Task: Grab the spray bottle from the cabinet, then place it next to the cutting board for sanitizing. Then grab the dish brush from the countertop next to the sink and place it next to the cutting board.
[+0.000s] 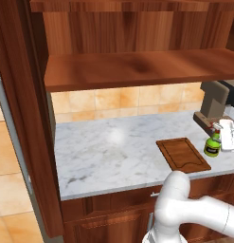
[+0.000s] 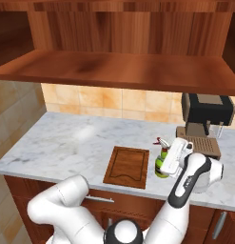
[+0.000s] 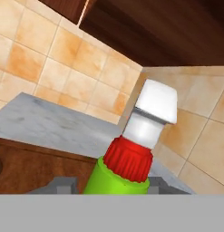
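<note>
Small bright green spray bottle (image 2: 161, 166) with yellow-and-black label, standing upright on white grey-veined marble countertop (image 1: 113, 152), long axis vertical, red collar and white trigger head on top. Red nozzle tip pointing away from pincer toward flat dark brown rectangular wooden cutting board (image 2: 127, 166), which lies just beyond bottle on the side opposite pincer, groove around its rim, long axis running from counter front edge toward tiled wall. White two-finger pincer (image 2: 172, 159) right against bottle at upper body and neck; in hand view, bottle (image 3: 127, 167) rising between small dark finger tips (image 3: 63, 185) at either side of green body. Contact of pads with bottle not resolvable, so gripping or merely straddling: cannot tell. Bottle base seemingly on marble, small gap to board. Behind pincer, near wall, dark coffee machine (image 2: 206, 121) with brown drip tray. Above all, wide reddish-brown plank shelf of wooden wall cabinet (image 1: 137, 66).
</note>
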Controlling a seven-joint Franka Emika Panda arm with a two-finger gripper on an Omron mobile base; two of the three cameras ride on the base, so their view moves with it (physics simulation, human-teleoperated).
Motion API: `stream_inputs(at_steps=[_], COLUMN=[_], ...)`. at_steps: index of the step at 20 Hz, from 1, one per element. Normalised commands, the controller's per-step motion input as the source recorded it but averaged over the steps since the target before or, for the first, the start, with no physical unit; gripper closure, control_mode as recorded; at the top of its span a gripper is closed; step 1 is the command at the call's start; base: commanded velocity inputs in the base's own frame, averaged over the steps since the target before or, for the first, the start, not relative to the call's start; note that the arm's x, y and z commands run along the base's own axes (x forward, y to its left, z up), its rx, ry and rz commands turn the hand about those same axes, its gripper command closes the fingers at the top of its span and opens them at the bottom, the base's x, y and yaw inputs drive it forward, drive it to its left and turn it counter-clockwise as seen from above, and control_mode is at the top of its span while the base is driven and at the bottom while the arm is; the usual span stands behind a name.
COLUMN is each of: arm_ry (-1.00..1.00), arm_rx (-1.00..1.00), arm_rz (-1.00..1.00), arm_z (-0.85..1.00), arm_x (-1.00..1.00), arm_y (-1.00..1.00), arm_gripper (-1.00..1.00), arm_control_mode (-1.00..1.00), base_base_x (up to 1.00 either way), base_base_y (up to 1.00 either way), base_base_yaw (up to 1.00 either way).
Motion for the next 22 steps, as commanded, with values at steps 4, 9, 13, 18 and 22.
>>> stream_inputs(at_steps=[4, 9, 13, 18, 22], arm_ry=[-0.03, -0.03, 0.00, 0.00, 0.00], arm_rx=[-0.05, 0.00, 0.00, 0.00, 0.00], arm_rz=[0.00, 0.00, 0.00, -0.11, -0.13], arm_z=[-0.33, -0.10, -0.02, -0.01, -0.03], arm_x=[0.00, -0.07, -0.05, 0.00, 0.06], arm_y=[0.00, 0.00, -0.09, -0.25, -0.15], arm_gripper=[-1.00, -1.00, -1.00, -1.00, -1.00], arm_control_mode=[-1.00, -1.00, -1.00, -1.00, -1.00], base_base_x=[0.00, 0.00, 0.00, 0.00, 0.00], base_base_y=[0.00, 0.00, 0.00, 0.00, 0.00], base_base_yaw=[0.00, 0.00, 0.00, 0.00, 0.00])
